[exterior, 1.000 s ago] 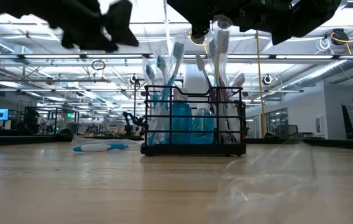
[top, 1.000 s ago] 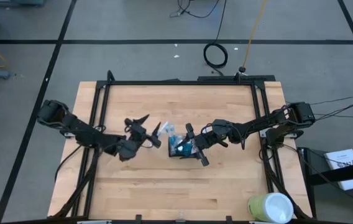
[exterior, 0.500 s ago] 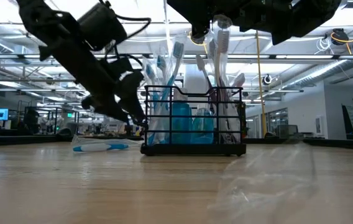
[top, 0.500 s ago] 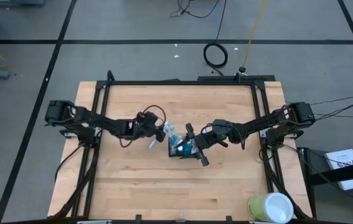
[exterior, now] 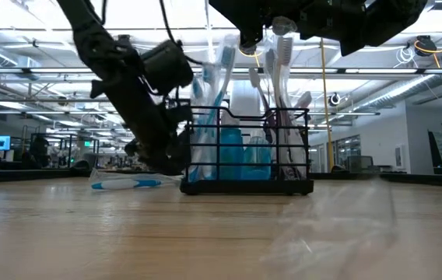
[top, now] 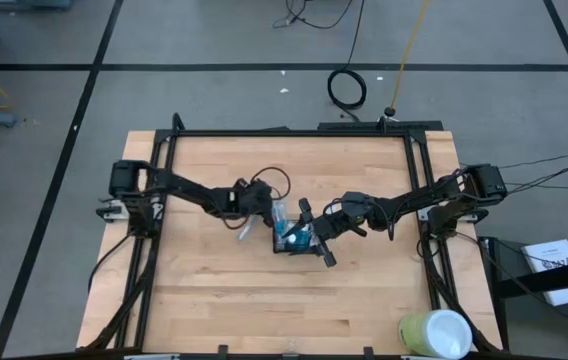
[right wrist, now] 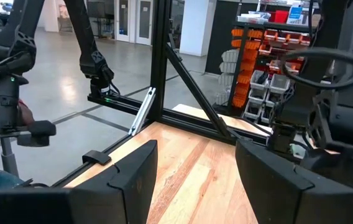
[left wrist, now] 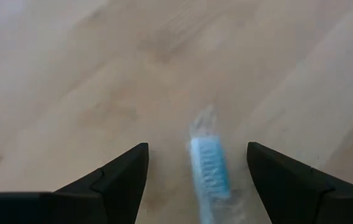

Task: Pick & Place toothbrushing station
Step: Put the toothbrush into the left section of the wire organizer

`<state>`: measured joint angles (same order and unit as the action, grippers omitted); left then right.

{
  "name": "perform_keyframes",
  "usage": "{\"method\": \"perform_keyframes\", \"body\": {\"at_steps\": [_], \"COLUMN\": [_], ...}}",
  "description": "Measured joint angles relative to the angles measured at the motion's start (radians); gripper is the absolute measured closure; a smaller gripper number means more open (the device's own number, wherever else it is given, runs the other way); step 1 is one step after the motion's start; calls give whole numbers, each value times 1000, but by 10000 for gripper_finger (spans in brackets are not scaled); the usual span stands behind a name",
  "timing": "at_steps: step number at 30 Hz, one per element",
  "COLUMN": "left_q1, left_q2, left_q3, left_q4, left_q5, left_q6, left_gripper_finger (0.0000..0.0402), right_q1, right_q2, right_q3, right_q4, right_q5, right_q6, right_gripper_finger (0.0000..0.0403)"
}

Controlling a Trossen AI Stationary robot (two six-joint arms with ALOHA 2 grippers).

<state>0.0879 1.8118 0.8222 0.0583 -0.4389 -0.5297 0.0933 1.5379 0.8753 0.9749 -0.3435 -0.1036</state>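
Observation:
The toothbrushing station (top: 286, 240) (exterior: 248, 152) is a small black wire holder near the table's middle, with several toothbrushes standing upright in it. One wrapped blue-and-white toothbrush (top: 244, 228) (exterior: 124, 184) lies flat on the wood to the station's left. My left gripper (top: 250, 215) (exterior: 166, 162) slants down right beside the station's left end. It is open, and the brush's head (left wrist: 210, 168) shows between its fingers, which stand apart from it. My right gripper (top: 314, 235) (right wrist: 195, 143) hangs open above the station with nothing between its fingers.
A black metal frame (top: 164, 140) runs around the tabletop. A pale green cup (top: 434, 335) stands off the near right corner. Crinkled clear plastic (exterior: 322, 225) lies on the wood on the low camera's side of the station. Bare wood stretches toward the near edge.
My left gripper has swung toward the table's right and come down, tipping from about level to slanting downward. It now stands over the lying toothbrush beside the station.

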Motion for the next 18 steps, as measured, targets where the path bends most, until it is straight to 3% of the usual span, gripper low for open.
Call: {"method": "perform_keyframes", "body": {"at_steps": [9,13,18], "left_q1": [16,14,16], "left_q2": [8,2,-23], "left_q3": [37,37,36], "left_q4": [-125,-138,-188], "left_q5": [29,63,97], "left_q6": [-42,-52,-50], "left_gripper_finger": [145,207,323], "right_q1": [0,0,0], "right_q2": [0,0,0], "right_q3": [0,0,0], "right_q4": [0,0,0], "right_q5": [0,0,0], "right_q6": [0,0,0], "right_gripper_finger": [192,192,192]}}
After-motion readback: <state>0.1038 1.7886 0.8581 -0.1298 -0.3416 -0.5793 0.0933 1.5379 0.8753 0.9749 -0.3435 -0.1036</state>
